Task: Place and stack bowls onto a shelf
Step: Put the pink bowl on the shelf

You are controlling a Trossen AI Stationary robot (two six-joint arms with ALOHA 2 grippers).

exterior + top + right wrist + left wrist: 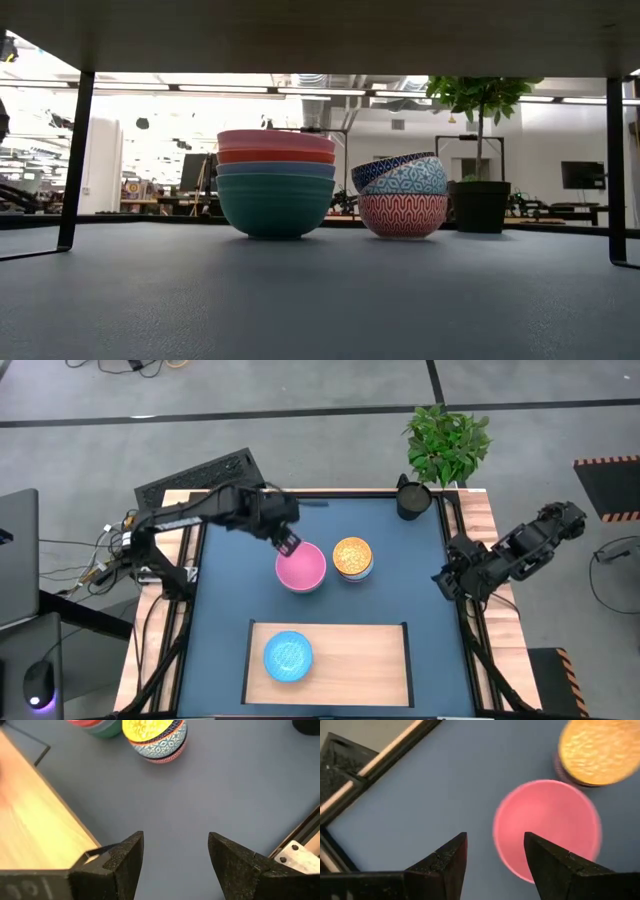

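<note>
From above, the left hand (287,543) hangs released over the far edge of the pink bowl (301,567), which tops a stack in the middle of the blue surface (400,595), just beside a stack of small bowls (352,558) with a yellow inside; a light-blue bowl (288,656) sits on the left part of the wooden shelf (360,660). At table height, the wide stack (276,182) stands apart from the small stack (403,195). In the wrist views, the left hand's fingers (447,860) stand apart above the pink bowl's rim, and the right hand (175,860), waiting at the right edge, is released too.
</note>
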